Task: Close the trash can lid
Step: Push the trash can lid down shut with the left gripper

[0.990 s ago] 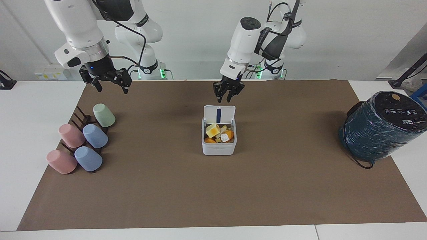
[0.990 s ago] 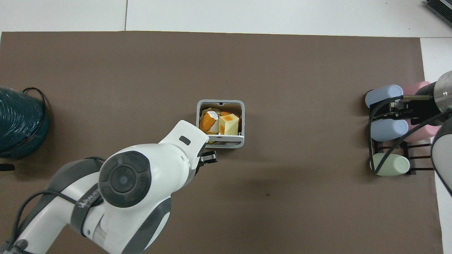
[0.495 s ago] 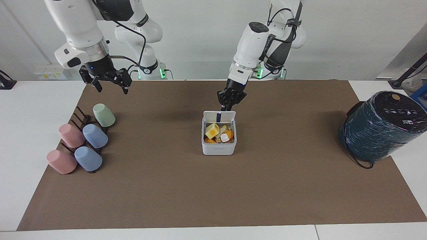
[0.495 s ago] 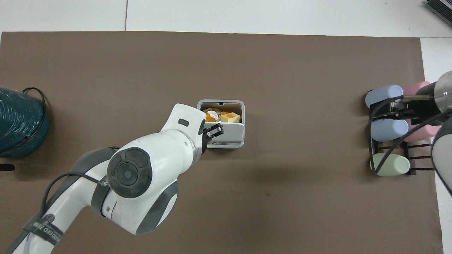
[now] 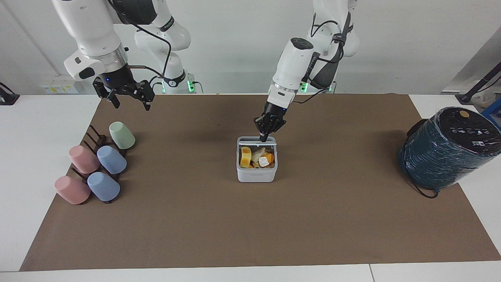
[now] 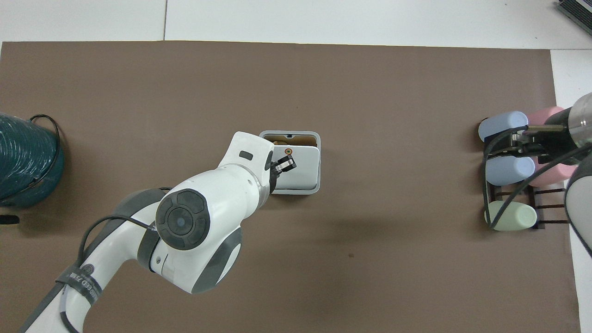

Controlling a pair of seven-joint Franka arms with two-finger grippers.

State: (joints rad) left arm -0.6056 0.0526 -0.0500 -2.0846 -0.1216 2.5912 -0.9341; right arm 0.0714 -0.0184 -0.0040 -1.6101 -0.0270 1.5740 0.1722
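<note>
The lid (image 6: 299,167) is tipped most of the way over the trash can (image 5: 256,175) at mid-bench — not yet seated — with the left gripper (image 5: 265,137), jaws pinched narrow, pressing it, while the right gripper (image 5: 126,100) waits with jaws wide over the cups (image 5: 111,159).

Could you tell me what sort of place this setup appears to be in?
Most likely a robotics lab. A plain white table carries a brown mat with staged props: a small trash can full of toy food, its lid under the left gripper, and cups on a rack.
</note>
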